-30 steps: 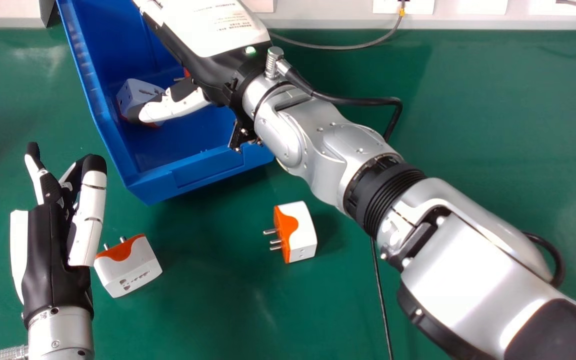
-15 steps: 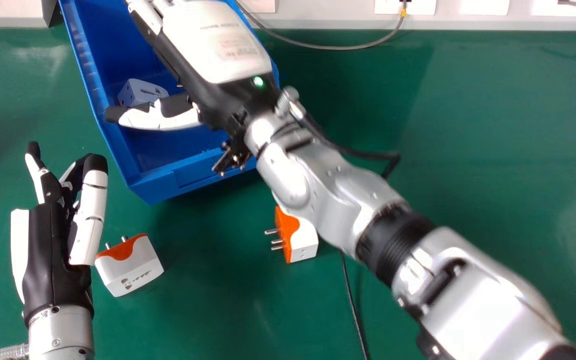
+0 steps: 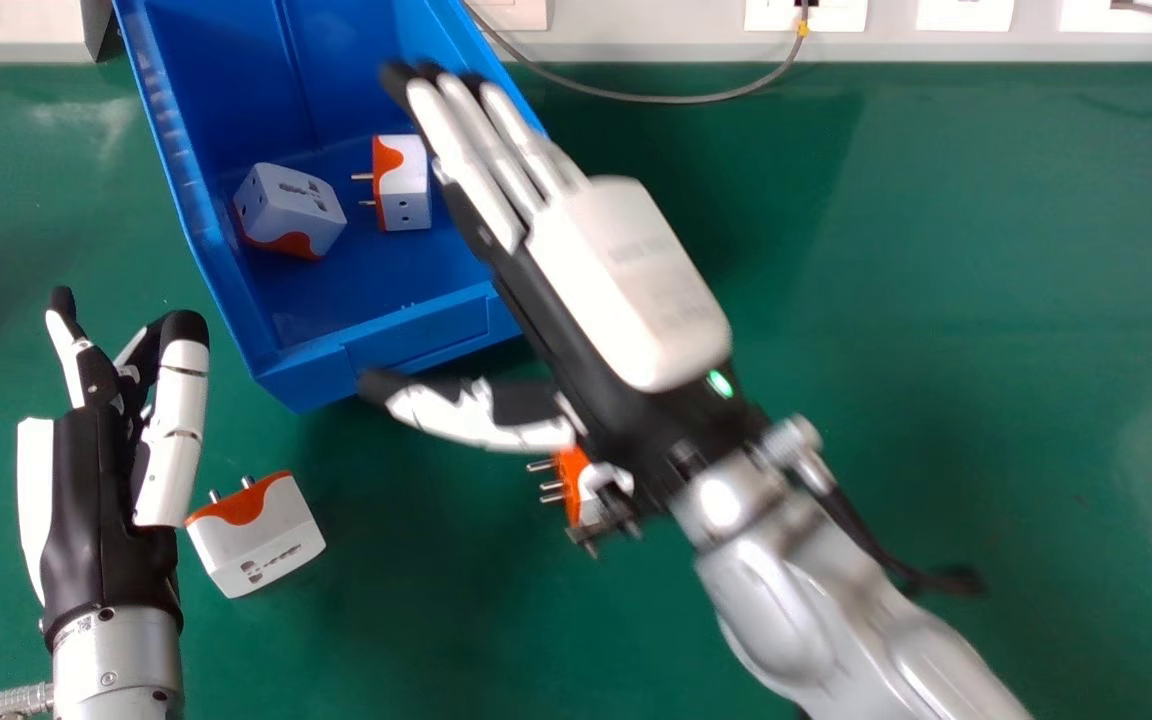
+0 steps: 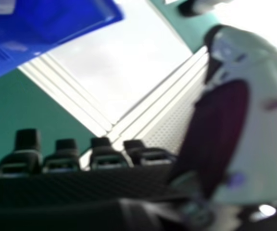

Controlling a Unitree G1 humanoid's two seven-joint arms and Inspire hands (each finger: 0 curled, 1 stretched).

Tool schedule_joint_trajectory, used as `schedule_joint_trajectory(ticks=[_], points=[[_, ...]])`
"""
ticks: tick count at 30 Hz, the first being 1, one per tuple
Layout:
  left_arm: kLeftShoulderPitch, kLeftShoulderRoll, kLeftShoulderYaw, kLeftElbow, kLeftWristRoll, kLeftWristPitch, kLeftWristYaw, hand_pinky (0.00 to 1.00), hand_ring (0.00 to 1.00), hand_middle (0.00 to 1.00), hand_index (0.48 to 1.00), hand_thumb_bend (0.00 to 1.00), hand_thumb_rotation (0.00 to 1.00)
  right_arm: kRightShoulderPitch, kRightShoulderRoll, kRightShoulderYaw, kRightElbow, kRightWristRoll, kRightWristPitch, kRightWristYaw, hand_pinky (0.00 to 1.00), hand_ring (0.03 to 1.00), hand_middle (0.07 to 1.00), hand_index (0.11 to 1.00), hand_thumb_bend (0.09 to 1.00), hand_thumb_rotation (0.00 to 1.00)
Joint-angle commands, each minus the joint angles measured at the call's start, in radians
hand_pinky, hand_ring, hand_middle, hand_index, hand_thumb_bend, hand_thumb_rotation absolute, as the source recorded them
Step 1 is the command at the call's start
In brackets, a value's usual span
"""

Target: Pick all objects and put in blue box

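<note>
We see, from the head view, a blue box (image 3: 176, 175) at the upper left of a green tabletop (image 3: 986, 330), its near wall angled towards us. Inside, a white and orange plug adapter (image 3: 286, 205) lies tilted close to the left wall; a second adapter (image 3: 403, 190), prongs pointing left, is near the right wall.

Our right hand (image 3: 626, 290) slants up and left, its fingertips overlapping the box's right rim in this view. Its fingers are straight and its thumb is spread well away from them, with nothing in its grasp. Whether it touches the rim, we cannot tell. In the right hand view, a corner of the box shows beyond the fingertips.

A third adapter (image 3: 573, 475) sits on the tabletop, partly hidden by our right wrist, prongs facing left. The fourth adapter (image 3: 261, 540) is on the tabletop just beside our left hand (image 3: 86, 510), whose fingers are loosely extended.

Green surface spans the gap between those two adapters and stretches widely right of our right arm. A grey cable (image 3: 656, 98) loops along the back edge, near the box's right side.
</note>
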Motion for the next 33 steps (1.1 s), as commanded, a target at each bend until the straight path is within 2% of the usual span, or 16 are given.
schedule_joint_trajectory(ticks=[1, 6, 11, 14, 16, 18, 22, 28, 33], points=[[-0.009, 0.01, 0.006, -0.018, -0.002, -0.011, 0.001, 0.85, 0.91, 0.87, 0.898, 0.48, 0.83, 0.059, -0.038, -0.054, -0.113, 0.042, -0.024, 0.037, 0.91, 1.0, 1.0, 0.996, 0.349, 0.47], [-0.016, 0.011, 0.01, -0.008, -0.005, -0.018, 0.001, 0.85, 0.91, 0.87, 0.898, 0.48, 0.83, 0.164, -0.089, -0.131, -0.181, 0.061, -0.046, 0.071, 0.92, 1.0, 1.0, 0.994, 0.347, 0.49], [-0.024, 0.015, 0.012, -0.001, -0.001, -0.018, 0.001, 0.85, 0.91, 0.87, 0.897, 0.48, 0.83, 0.202, -0.115, -0.165, -0.121, 0.042, -0.072, 0.059, 0.92, 1.0, 1.0, 0.989, 0.35, 0.5], [-0.034, 0.02, 0.016, 0.019, -0.001, -0.027, 0.002, 0.85, 0.91, 0.87, 0.896, 0.48, 0.83, 0.204, -0.122, -0.169, -0.067, 0.028, -0.081, 0.061, 0.91, 0.995, 1.0, 0.983, 0.355, 0.5], [-0.043, 0.025, 0.02, 0.038, -0.003, -0.037, 0.001, 0.85, 0.9, 0.87, 0.896, 0.49, 0.83, 0.19, -0.122, -0.168, -0.024, 0.014, -0.073, 0.072, 0.91, 0.99, 1.0, 0.978, 0.359, 0.5], [-0.047, 0.027, 0.023, 0.045, -0.006, -0.043, -0.001, 0.85, 0.91, 0.87, 0.895, 0.49, 0.83, 0.17, -0.118, -0.165, 0.018, 0.005, -0.061, 0.083, 0.9, 0.985, 1.0, 0.972, 0.366, 0.5], [-0.047, 0.026, 0.023, 0.042, -0.005, -0.045, 0.0, 0.85, 0.91, 0.87, 0.894, 0.49, 0.83, 0.126, -0.1, -0.151, 0.101, -0.022, -0.034, 0.099, 0.9, 0.981, 1.0, 0.968, 0.371, 0.51], [-0.049, 0.027, 0.022, 0.038, -0.01, -0.042, -0.002, 0.85, 0.91, 0.87, 0.893, 0.48, 0.83, 0.081, -0.067, -0.114, 0.201, -0.07, 0.026, 0.113, 0.89, 0.977, 1.0, 0.967, 0.378, 0.52], [-0.056, 0.032, 0.023, 0.058, -0.016, -0.053, -0.004, 0.85, 0.91, 0.87, 0.894, 0.48, 0.83, 0.031, -0.011, -0.072, 0.287, -0.094, 0.091, 0.127, 0.88, 0.961, 0.991, 0.961, 0.383, 0.53]])
